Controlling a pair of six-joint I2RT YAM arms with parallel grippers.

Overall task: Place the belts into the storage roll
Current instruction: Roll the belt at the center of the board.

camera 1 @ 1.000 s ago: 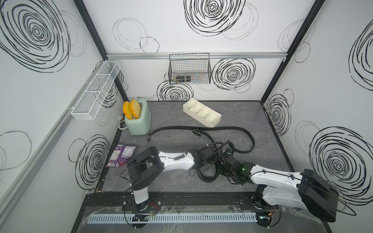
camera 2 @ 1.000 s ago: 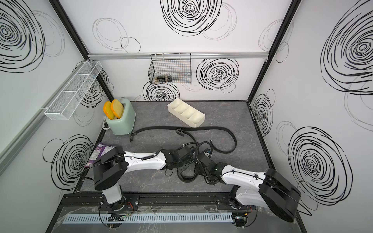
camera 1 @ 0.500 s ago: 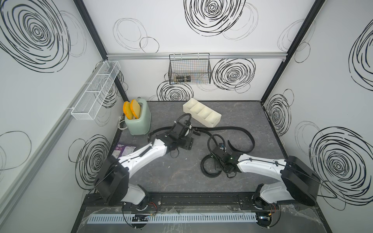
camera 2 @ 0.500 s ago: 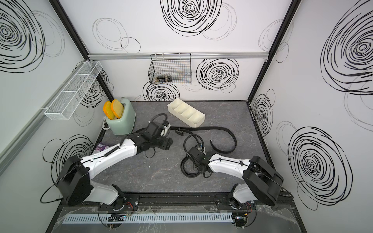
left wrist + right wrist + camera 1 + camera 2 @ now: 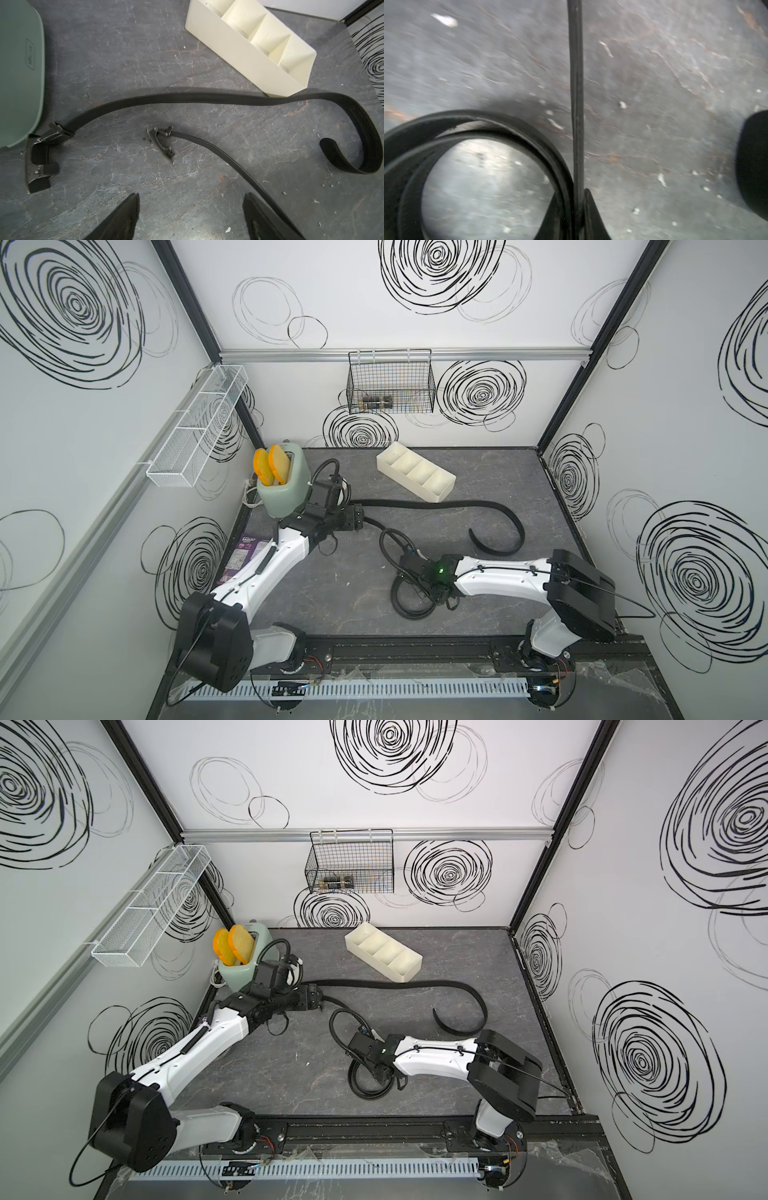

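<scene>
The cream storage roll [image 5: 415, 477] [image 5: 382, 957] [image 5: 239, 54] stands at the back, all its compartments bare. A wide black belt [image 5: 419, 504] [image 5: 374, 984] [image 5: 187, 96] lies in front of it, buckle by the toaster, far end curled. A thinner belt has its buckle [image 5: 161, 143] on the floor ahead of my open left gripper [image 5: 191, 199] [image 5: 357, 518]. Its strap [image 5: 218, 153] [image 5: 576, 83] runs to a loose coil [image 5: 409, 601] [image 5: 488, 128]. My right gripper [image 5: 576, 197] [image 5: 436, 593] is shut on that coil and strap.
A green toaster [image 5: 282, 489] [image 5: 18, 72] with toast stands at the back left, close to my left wrist. A purple packet [image 5: 249, 551] lies under the left arm. A black wire basket [image 5: 390, 385] and white mesh shelf [image 5: 195, 431] hang on the walls.
My left arm swung from the front middle, beside the right gripper, to the back left near the toaster, and its jaws opened. The right gripper stayed shut on the coil.
</scene>
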